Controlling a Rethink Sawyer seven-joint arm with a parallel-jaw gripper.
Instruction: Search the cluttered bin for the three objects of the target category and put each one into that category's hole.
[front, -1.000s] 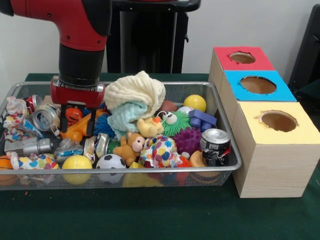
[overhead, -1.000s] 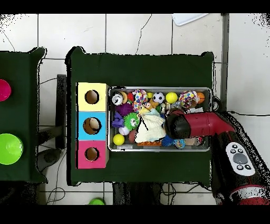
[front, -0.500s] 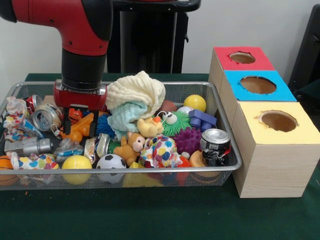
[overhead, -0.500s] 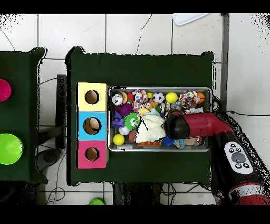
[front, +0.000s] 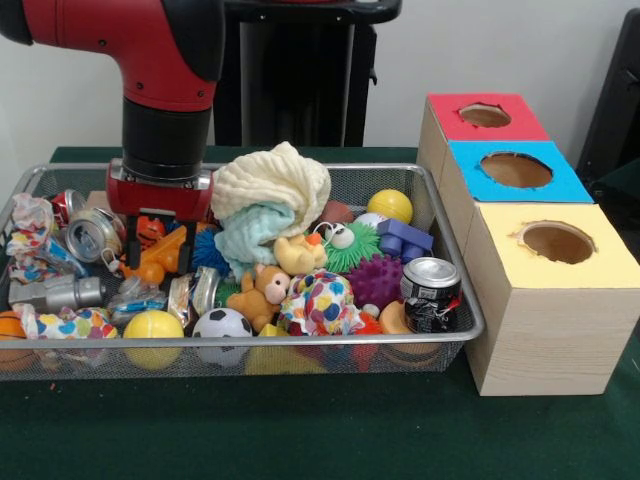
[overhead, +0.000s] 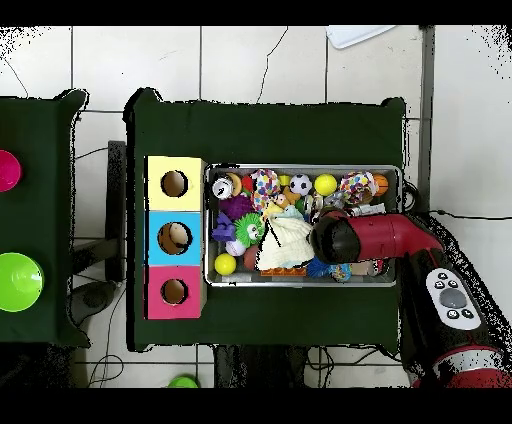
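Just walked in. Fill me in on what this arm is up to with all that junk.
The red arm's hand is down in the wire bin, at an orange toy beside the crushed cans. The bin is packed with balls, cloths and toys. Next to it stand three boxes with round holes, the red box, blue box and yellow box. The hand has not gripped the toy.
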